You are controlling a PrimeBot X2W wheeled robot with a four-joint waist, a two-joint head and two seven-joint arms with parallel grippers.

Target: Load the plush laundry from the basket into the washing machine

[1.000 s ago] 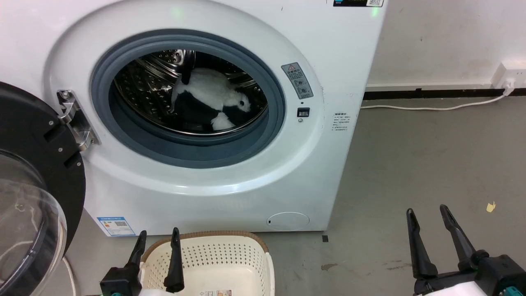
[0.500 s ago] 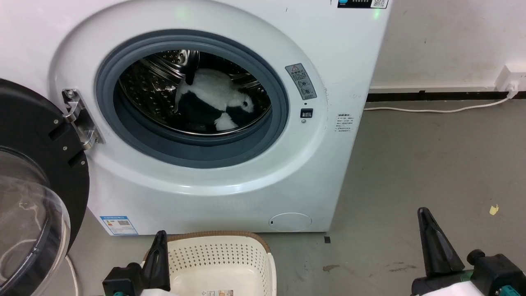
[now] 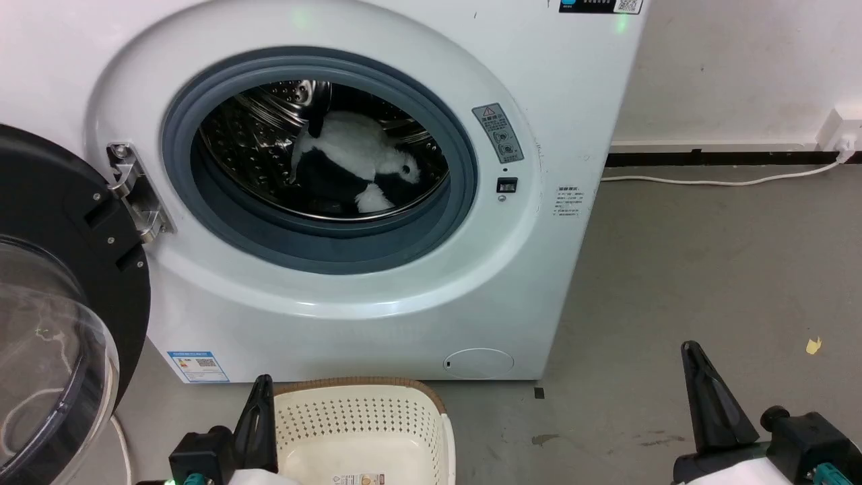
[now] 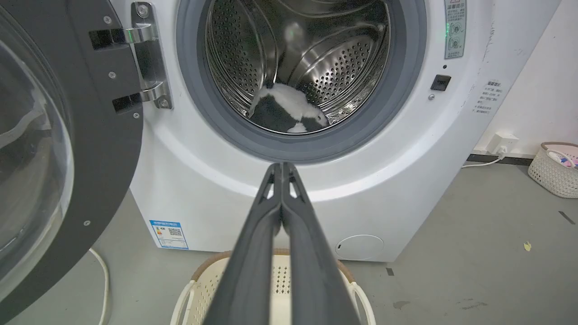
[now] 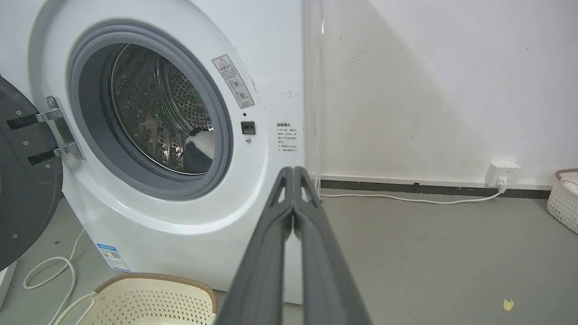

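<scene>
Pincers first: left gripper (image 3: 261, 391) is clenched tip to tip on nothing, by the left rim of the basket (image 3: 363, 421). The right gripper (image 3: 693, 353) is likewise clamped and empty, well off to the right over the grey floor (image 3: 673, 269). The basket sits on that floor just before the washing machine's (image 3: 377, 316) lower front edge, with the label sticker (image 3: 357, 479) showing on its bottom. Beyond it the door (image 3: 60, 222) hangs wide open on the left. And there's the plush laundry (image 3: 357, 151), lying on the bottom of the drum (image 3: 249, 148), past the grey gasket (image 3: 323, 249). It looks light, soft and squashy, nothing fragile or slippery. For any nudge deeper, I'd pinch a thick fold of the white back, not the thin ear.
</scene>
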